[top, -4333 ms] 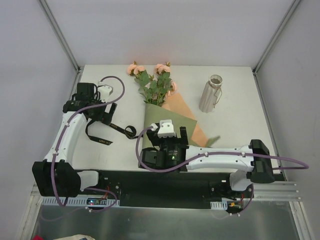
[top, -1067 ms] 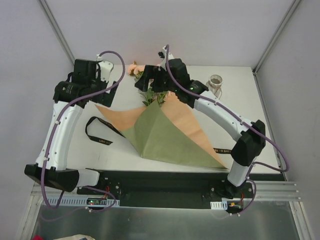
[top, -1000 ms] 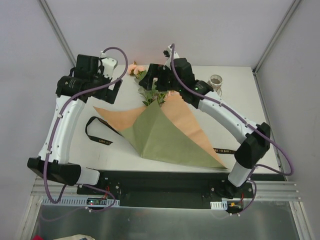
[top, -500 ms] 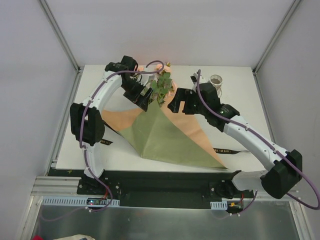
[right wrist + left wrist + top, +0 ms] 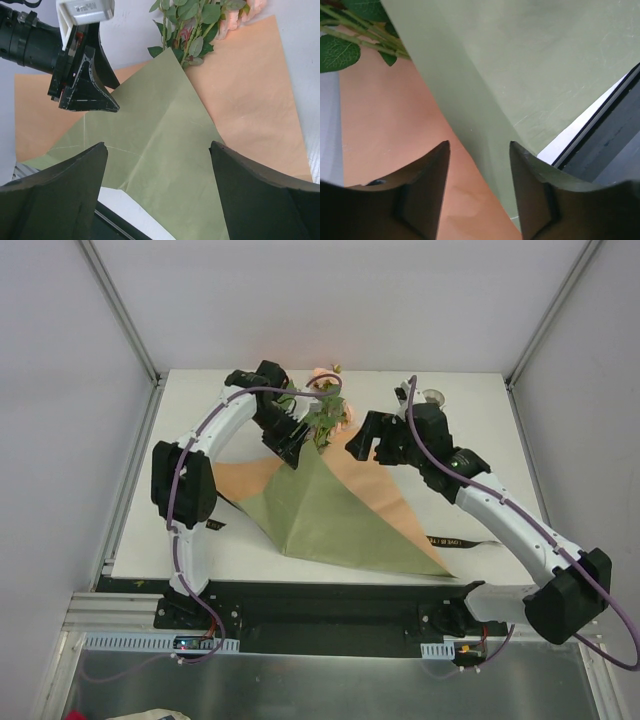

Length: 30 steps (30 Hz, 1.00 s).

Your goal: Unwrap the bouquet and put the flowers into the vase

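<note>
The kraft paper [image 5: 335, 515] lies opened out on the white worktop [image 5: 510, 430]. Its olive-green side is folded over into a broad triangle, and the peach inner face shows to either side. The point of that triangle reaches toward the far edge, where it meets the flowers [image 5: 325, 412]. Their thin green stems and leaves rest on the paper, and the peach-pink rose heads lie beyond it, near the far edge of the worktop. The left fingers [image 5: 437, 170] are well above the worktop at the left of the olive point, just beside the stems. From the left wrist they stand apart, with the edge of the olive fold and the peach sheet running under the gap. Nothing is pinched between them, and whether their tips touch the paper cannot be told. The right fingers [image 5: 90, 170] are spread wide above the paper, to the right of the flowers, and hold nothing. The vase [image 5: 434, 396] is at the far right of the worktop, apart from the flowers. Most of it is hidden behind the right arm, so only its round top shows. A black ribbon [image 5: 450, 540] lies loose on the worktop along the near right edge of the paper.
</note>
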{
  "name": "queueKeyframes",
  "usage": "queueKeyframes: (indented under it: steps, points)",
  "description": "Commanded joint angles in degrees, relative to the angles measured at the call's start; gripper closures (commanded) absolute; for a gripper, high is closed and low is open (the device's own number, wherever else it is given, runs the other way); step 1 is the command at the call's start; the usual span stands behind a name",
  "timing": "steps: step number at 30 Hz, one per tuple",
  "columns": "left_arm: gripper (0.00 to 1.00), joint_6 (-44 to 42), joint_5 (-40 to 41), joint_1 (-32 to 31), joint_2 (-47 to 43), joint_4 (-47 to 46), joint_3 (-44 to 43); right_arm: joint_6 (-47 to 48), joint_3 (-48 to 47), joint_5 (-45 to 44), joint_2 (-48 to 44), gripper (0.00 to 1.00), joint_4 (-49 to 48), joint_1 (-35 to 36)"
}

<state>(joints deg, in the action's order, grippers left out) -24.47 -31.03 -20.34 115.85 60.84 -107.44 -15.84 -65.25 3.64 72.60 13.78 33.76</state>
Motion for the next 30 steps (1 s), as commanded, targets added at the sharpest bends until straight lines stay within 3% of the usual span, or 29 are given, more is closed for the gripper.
queueKeyframes:
  steps: [1, 2, 4, 7, 8, 14, 22, 27, 30]
  points:
    - [0.57, -1.55, 1.75, -0.75, -0.01, 1.48, 1.44, -0.6, 0.21, 1.37, -1.93, 0.15, -2.09, -0.97]
    - [0.68, -1.46, 2.8, -0.93, -0.27, 1.21, 1.62, -0.51, 0.3, 1.37, -2.11, 0.16, -2.09, -1.15]
    - [0.75, -1.46, 3.69, -1.11, -1.06, 0.51, 2.4, -0.51, 0.21, 1.46, -2.46, 0.18, -2.18, -1.33]
    - [0.98, -1.46, 6.23, -1.72, -2.38, -0.28, 3.37, -0.25, 0.22, 1.37, -2.72, 0.2, -2.09, -1.59]
    - [1.0, -1.2, 6.94, -2.16, -2.91, -0.37, 3.55, -0.16, 0.21, 1.37, -2.72, 0.21, -2.09, -1.76]
    - [1.0, -1.81, 5.81, -4.18, -12.56, -2.65, 8.37, 0.72, 0.13, 1.46, -2.64, 0.25, -1.66, -1.85]
    - [0.97, -8.57, -7.36, -7.96, -36.64, -2.57, 25.68, 2.47, -1.54, 2.69, 0.17, 0.27, -0.95, -2.64]
    - [0.94, -23.14, -16.94, -8.84, -49.38, 4.09, 34.21, 1.69, -3.12, 5.93, 4.74, 0.29, -2.09, -2.56]
    - [0.93, -34.48, -23.1, -8.93, -51.51, 14.45, 35.54, 0.72, -4.09, 8.3, 7.03, 0.32, -3.23, -2.47]
